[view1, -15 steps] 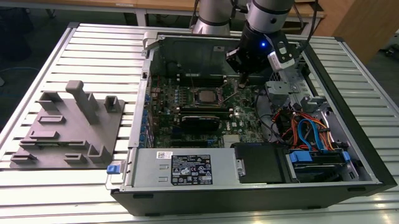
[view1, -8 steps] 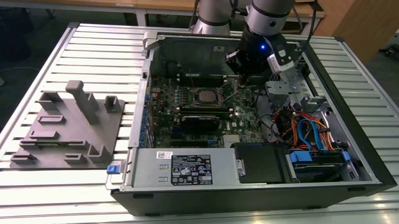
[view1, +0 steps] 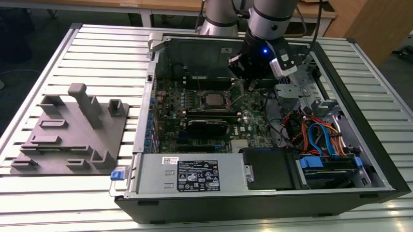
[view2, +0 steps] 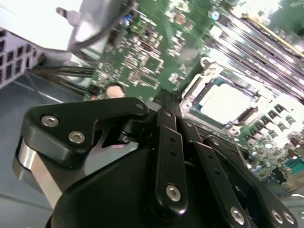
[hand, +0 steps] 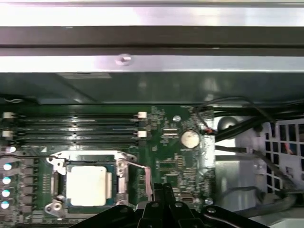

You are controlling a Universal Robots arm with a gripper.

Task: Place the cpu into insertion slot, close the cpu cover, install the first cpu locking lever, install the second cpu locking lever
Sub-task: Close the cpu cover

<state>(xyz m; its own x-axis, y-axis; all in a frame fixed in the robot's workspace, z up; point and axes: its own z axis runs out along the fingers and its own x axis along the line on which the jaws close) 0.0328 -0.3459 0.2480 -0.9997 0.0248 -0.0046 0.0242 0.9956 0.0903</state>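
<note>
The cpu (hand: 86, 185), seated in the slot (hand: 110, 184), is found just beside the pressed-together pincer (hand: 159, 187), toward the exterior view's left of it.

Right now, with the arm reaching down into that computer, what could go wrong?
The gripper's closed tips sit close to the green board beside the thin locking lever; a slip might bend the lever or scrape small parts. The cpu sits framed by the cpu cover close by, so a sideways knock could perhaps disturb it. Black cables run near the gripper and might snag.
</note>
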